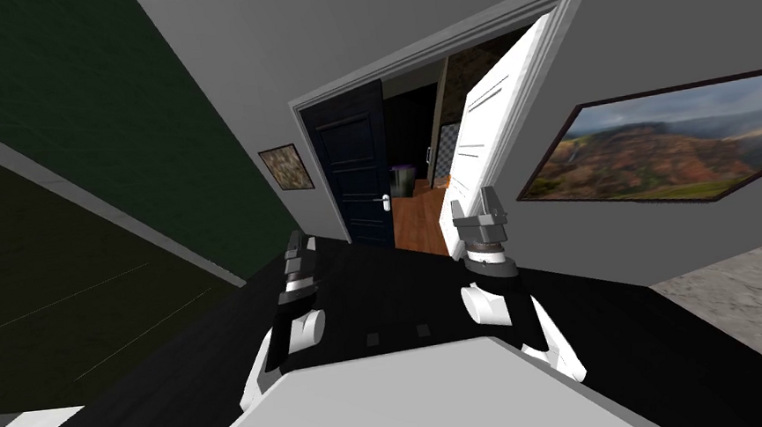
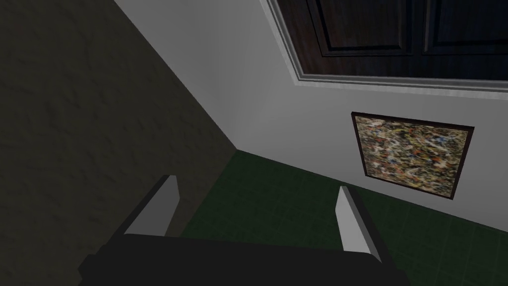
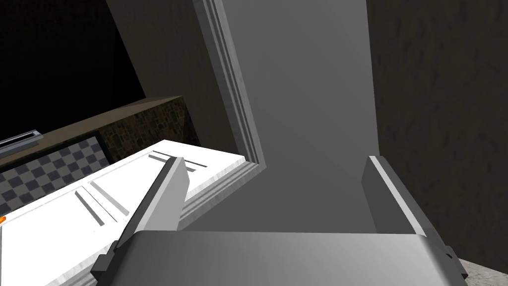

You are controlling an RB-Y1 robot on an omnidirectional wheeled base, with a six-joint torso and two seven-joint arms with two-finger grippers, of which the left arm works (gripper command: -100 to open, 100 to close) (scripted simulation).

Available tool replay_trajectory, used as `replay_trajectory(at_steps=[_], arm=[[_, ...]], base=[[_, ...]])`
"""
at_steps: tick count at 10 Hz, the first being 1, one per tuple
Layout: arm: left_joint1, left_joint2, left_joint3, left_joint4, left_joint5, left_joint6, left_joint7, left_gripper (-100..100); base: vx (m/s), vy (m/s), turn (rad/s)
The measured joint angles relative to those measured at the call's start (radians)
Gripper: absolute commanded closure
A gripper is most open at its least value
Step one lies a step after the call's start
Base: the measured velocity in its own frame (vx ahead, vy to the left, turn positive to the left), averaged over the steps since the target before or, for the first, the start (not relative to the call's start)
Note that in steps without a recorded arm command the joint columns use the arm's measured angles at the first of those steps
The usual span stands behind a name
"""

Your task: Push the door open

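Directly ahead of the right pincer [image 1: 477, 205], the white door [image 1: 494, 124] stands partly swung inward from its frame [image 1: 441, 41]. Its free edge is angled away from the dark door leaf [image 1: 357, 169], which sits flush in the frame well to the pincer's left. Through the gap between the two leaves an orange wooden floor [image 1: 415, 220] is visible, so the opening is judged to be partly achieved, not complete. The right pincer is open, with its fingers spread and nothing between them. In the right wrist view one finger lies across the panelled face of the white door and the other points toward the grey wall beside the frame. Whether that finger touches the panel cannot be determined. The left pincer [image 2: 256, 182] is likewise open and empty, held to the left of the right one and well apart from the white door. Remaining work, as judged: forward pressure on the dark door until the passage is fully clear.
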Motion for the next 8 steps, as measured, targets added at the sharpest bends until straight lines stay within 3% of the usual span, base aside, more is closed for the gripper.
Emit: replay_trajectory(at_steps=[6,8], arm=[[-0.069,0.018,-0.018,0.125,0.032,-0.003,-0.014,-100],[-0.106,0.024,-0.021,0.181,0.044,-0.002,-0.019,-100]], base=[[0.090,0.003,-0.037],[0.096,0.020,-0.043]])
